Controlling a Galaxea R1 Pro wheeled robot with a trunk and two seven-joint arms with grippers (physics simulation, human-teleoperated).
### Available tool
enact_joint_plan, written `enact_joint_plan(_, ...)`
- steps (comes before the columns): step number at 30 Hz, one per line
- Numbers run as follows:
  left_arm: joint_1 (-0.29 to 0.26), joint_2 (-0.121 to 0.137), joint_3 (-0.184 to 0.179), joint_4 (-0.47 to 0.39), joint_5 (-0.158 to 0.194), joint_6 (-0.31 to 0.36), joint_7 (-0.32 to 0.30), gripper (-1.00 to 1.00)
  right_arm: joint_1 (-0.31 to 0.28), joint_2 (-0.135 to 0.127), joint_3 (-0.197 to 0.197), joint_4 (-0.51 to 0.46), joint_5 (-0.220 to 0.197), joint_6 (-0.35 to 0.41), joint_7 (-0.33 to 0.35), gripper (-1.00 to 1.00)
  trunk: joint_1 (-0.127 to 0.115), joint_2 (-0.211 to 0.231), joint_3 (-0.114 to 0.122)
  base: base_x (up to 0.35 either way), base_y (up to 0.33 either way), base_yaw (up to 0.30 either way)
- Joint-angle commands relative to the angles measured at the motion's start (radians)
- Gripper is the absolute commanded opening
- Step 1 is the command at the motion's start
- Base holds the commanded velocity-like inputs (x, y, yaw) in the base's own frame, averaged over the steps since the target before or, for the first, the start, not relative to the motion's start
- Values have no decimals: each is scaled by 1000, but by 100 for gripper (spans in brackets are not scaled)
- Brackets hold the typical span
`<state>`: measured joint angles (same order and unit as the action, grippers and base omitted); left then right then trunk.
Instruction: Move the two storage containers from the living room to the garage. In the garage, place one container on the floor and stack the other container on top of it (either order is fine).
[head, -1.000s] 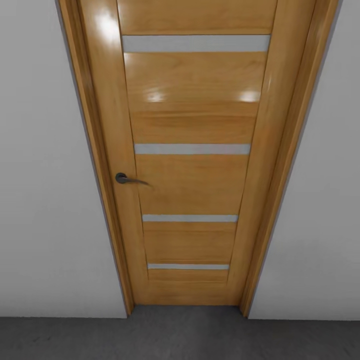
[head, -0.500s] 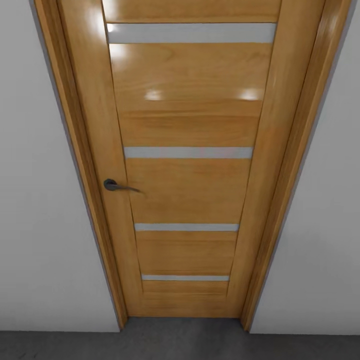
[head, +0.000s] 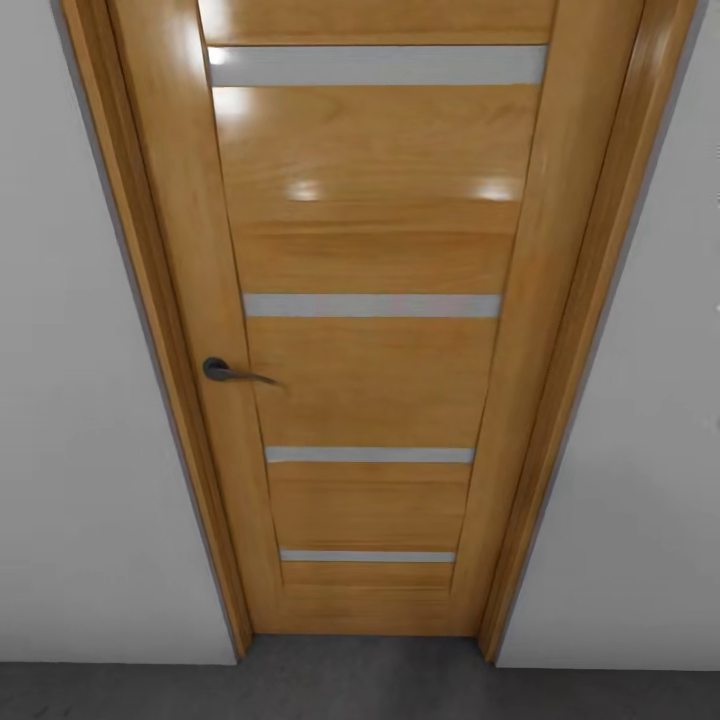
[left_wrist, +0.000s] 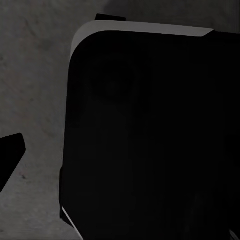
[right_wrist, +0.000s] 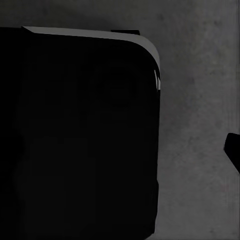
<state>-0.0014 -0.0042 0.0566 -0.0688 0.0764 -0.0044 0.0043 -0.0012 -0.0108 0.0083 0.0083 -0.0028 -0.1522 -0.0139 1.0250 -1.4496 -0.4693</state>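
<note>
The two storage containers are out of view. In the head view I face a shut wooden door (head: 370, 370) with grey horizontal strips and a dark lever handle (head: 222, 371). A strip of dark grey floor (head: 360, 690) runs below it. In the left wrist view one dark fingertip (left_wrist: 10, 155) pokes in over the grey floor (left_wrist: 35, 75), beside a large black rounded part of the robot's body (left_wrist: 150, 140). The right wrist view has the same black body (right_wrist: 75, 135), grey floor (right_wrist: 200, 100) and a sliver of a dark fingertip (right_wrist: 233, 150). Nothing is seen held.
Plain white walls (head: 80, 450) stand on both sides of the door frame (head: 560, 400). The door stands close in front of me and blocks the way straight ahead.
The door has grown larger and its threshold has dropped lower in the head view. The camera has come closer to it, mostly in the first half second.
</note>
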Motion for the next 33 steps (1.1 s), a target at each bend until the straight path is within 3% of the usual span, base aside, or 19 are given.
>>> enact_joint_plan(1, 0, 0, 5, 0, 8, -1, 1, 100, 0, 0, 1, 1, 0, -4, -1, 100, 0, 0, -1, 0, -193, 0)
enact_joint_plan(27, 0, -1, 5, 0, 8, -2, 2, 100, 0, 2, 2, 1, 1, -1, -1, 100, 0, 0, -1, 0, -21, 0)
enact_joint_plan(29, 0, -2, 6, 0, 8, -2, 3, 100, 0, 1, 0, -87, 9, 12, 3, 100, 0, 0, -1, 0, 0, 0)
enact_joint_plan(33, 0, -2, 6, 0, 8, -2, 3, 100, 0, -1, -1, -168, 4, 28, 5, 100, 0, 0, -1, 0, 0, 0)
